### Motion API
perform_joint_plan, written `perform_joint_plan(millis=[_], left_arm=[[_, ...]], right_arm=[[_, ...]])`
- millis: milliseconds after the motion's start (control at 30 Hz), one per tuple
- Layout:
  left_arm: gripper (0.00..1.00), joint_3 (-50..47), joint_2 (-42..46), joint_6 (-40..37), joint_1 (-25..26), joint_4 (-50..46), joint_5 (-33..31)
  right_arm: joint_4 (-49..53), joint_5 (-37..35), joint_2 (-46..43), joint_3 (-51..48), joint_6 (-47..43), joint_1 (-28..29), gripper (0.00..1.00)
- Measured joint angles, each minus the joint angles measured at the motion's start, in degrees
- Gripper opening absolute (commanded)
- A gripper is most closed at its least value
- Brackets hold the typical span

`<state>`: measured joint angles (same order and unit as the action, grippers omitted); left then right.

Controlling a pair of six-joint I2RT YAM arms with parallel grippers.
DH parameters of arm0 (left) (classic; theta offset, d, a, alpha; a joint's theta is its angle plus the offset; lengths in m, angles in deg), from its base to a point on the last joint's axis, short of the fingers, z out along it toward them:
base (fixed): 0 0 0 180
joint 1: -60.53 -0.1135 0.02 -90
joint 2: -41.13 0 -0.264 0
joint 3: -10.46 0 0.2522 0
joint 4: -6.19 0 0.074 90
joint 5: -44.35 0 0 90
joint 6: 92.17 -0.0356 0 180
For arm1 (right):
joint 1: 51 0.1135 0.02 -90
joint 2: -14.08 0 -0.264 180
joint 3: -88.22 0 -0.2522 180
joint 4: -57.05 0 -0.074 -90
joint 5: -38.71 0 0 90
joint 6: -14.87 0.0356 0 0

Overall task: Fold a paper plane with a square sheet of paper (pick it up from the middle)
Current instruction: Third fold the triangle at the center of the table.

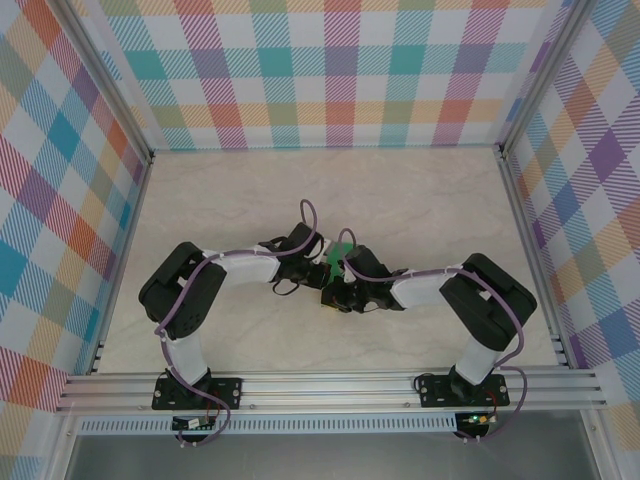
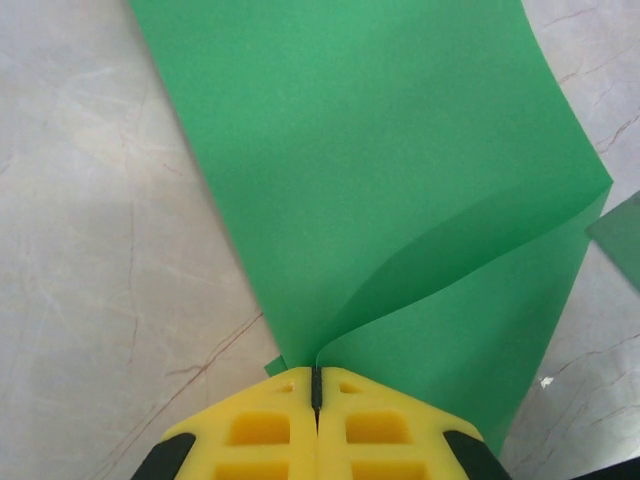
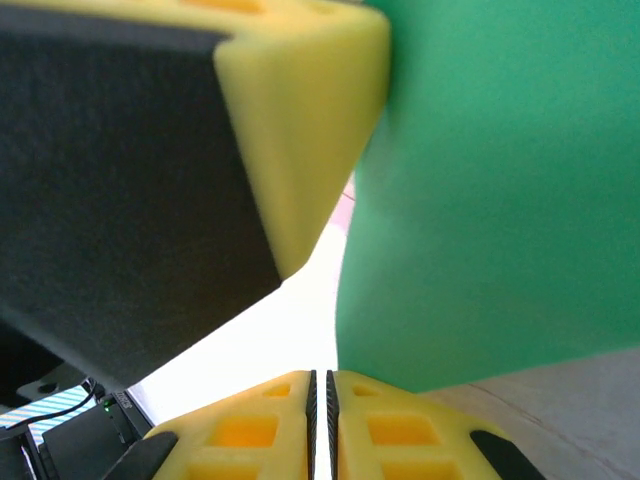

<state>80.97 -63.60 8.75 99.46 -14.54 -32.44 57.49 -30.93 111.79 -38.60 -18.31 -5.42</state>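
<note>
L gripper (image 2: 316, 388) is pinching the square sheet of paper (image 2: 380, 180) at the edge nearest its wrist cam. Its yellow fingertips are pressing tight together w/ the green paper caught in the seam. From that pinch the sheet is fanning out ahead of the pincer. One layer is spreading broad and fairly flat, and a second flap is curling up from the pinch point toward the right of that view. The pale marbled table (image 2: 100, 280) is showing on both sides of it.

In the top view the sheet is sitting over approx. the table's middle, where the two arms' tips are meeting, well clear of all four edges.

R gripper (image 3: 320, 388) is keeping its fingertips nearly together, w/ just a thin slit betw. them. The sheet's lower corner is hanging just beside that slit, w/ the rest spreading above and to the right of the pincer. Can't tell whether any paper is sitting in the slit.
</note>
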Motion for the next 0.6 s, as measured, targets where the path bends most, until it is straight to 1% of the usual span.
perform_joint_plan(millis=[133, 367, 600], left_arm=[[0.0, -0.04, -0.44, 0.0, -0.61, 1.05, 1.53], [0.0, -0.11, -0.66, 0.0, -1.11, 1.4, 2.78], [0.0, -0.11, -0.85, 0.0, -1.22, 1.84, 3.26]], right_arm=[[-0.17, -0.22, 2.29, 1.14, 0.22, 0.24, 0.13], [0.52, -0.44, 2.75, 2.08, 0.22, 0.28, 0.13], [4.98, -3.08, -1.86, 2.08, -0.33, 0.28, 0.15]])
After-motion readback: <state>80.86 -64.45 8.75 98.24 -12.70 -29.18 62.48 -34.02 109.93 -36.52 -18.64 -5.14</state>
